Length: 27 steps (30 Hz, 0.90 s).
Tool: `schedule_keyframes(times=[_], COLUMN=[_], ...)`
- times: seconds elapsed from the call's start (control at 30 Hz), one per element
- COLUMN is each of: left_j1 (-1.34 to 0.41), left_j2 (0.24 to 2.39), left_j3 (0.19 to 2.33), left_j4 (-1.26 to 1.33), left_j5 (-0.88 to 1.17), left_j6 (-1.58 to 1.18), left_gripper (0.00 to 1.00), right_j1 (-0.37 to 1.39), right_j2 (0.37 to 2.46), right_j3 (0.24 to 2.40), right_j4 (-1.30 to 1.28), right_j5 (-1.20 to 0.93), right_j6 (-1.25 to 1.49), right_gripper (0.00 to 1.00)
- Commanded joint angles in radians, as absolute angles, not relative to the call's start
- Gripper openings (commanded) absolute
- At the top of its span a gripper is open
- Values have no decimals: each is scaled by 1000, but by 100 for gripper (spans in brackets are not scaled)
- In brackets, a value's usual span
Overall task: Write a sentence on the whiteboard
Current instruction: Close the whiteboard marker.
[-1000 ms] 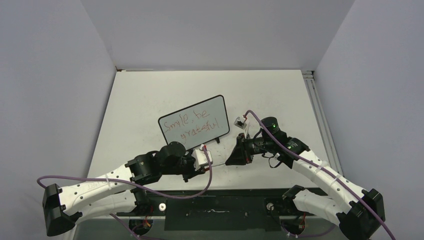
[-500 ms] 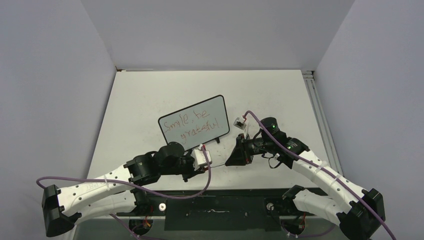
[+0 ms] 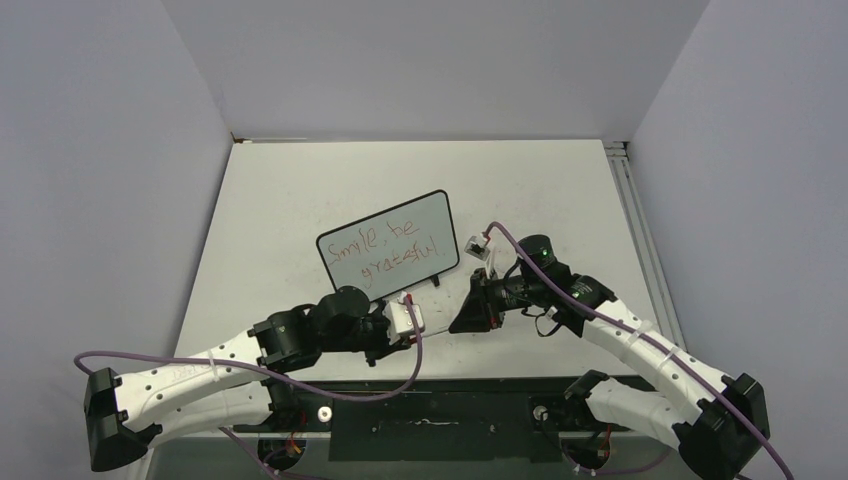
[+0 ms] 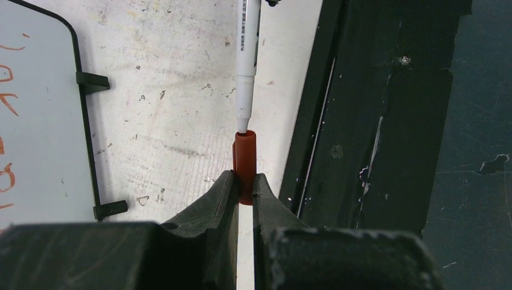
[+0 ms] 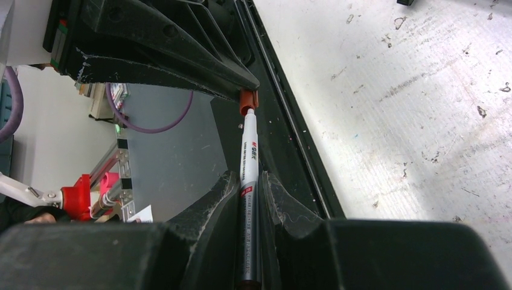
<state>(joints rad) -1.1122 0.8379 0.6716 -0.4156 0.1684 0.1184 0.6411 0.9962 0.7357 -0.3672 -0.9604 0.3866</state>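
The whiteboard (image 3: 388, 246) stands on the table, black-framed, with the sentence (image 3: 388, 250) in thin red lettering, "Smile, be grateful", in two lines. Its right edge and feet show in the left wrist view (image 4: 42, 115). My left gripper (image 4: 243, 180) is shut on the red cap (image 4: 244, 163). My right gripper (image 5: 249, 181) is shut on the white marker pen (image 5: 249, 157). The pen's tip meets the cap's open mouth, as both wrist views show. In the top view the left gripper (image 3: 418, 322) and right gripper (image 3: 452, 325) face each other near the table's front edge.
A black rail (image 4: 374, 115) runs along the table's front edge just beside the pen and cap. Grey walls enclose the table on three sides. A metal strip (image 3: 635, 215) lines the table's right edge.
The right arm has barely moved, and the pen is still at the cap. The left arm and the whiteboard have barely moved.
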Motion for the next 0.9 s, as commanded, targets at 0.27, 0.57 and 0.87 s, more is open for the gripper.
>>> schedule_keyframes(times=[0.27, 0.57, 0.87], left_j1=[-1118, -1118, -1118], left_j2=[807, 794, 837], left_j3=[690, 693, 717], left_j4=[-350, -339, -283], left_j5=[174, 173, 159], left_j6=[137, 140, 133], left_gripper=[0, 0, 0], right_j1=[670, 676, 731], right_j2=[1028, 1047, 1073], right_j3=[703, 691, 668], right_j4=[-237, -214, -94], right_j5=[-990, -994, -977], right_j6=[418, 423, 494], right_gripper=[5, 5, 5])
